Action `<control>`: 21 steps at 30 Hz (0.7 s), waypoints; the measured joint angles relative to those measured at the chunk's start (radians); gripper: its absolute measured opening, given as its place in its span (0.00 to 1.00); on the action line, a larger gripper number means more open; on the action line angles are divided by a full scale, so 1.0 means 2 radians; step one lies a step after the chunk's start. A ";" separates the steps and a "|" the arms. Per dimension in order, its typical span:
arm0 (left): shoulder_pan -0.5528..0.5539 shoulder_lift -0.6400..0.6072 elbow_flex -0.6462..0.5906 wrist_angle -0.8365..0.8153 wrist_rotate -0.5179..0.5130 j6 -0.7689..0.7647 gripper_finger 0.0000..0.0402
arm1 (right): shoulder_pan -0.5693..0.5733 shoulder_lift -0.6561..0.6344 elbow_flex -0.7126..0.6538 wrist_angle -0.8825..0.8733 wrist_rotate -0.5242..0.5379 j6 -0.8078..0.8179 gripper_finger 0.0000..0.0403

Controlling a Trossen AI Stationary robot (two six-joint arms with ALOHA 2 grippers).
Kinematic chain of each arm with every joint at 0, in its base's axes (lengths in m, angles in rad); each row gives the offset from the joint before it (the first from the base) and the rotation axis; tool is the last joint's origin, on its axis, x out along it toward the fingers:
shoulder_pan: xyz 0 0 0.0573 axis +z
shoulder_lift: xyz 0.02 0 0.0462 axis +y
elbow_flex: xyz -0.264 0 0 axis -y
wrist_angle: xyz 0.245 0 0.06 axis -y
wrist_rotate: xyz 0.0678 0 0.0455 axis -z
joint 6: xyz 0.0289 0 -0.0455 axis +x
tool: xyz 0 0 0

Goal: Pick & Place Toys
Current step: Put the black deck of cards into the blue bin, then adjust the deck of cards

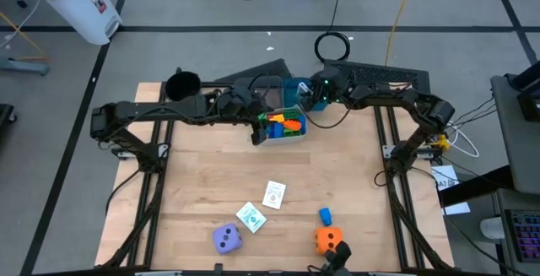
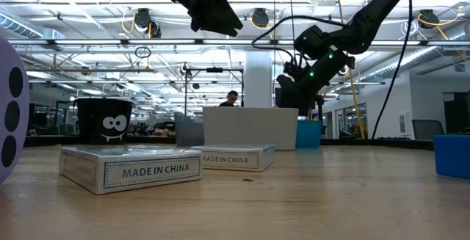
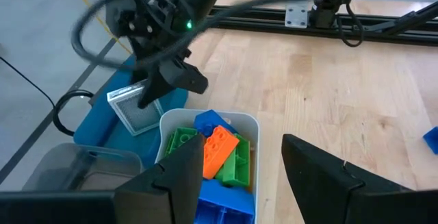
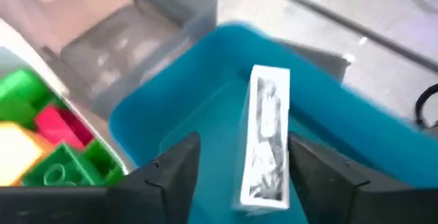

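Card over the blue bin, blocks heaped in the white one.

I see my right pincer (image 4: 236, 159) above the blue bin (image 4: 342, 142), fingers spread, with a white card (image 4: 265, 138) on edge between them; whether they touch it I cannot tell. My left pincer (image 3: 236, 172) hangs wide above the white bin (image 3: 174, 118) of blocks (image 3: 219, 152) beside it. Two more cards (image 1: 273, 194), a purple die (image 1: 227, 239) and an orange die (image 1: 328, 240) lie well away on the bench (image 1: 337, 175).

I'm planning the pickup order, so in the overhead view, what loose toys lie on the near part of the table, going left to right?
Purple die → card → second card → blue block, with the orange die just below it.
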 joint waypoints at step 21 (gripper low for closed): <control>-0.002 0.005 0.000 -0.028 0.011 -0.062 0.51 | 0.033 -0.110 0.000 -0.058 0.045 -0.060 0.60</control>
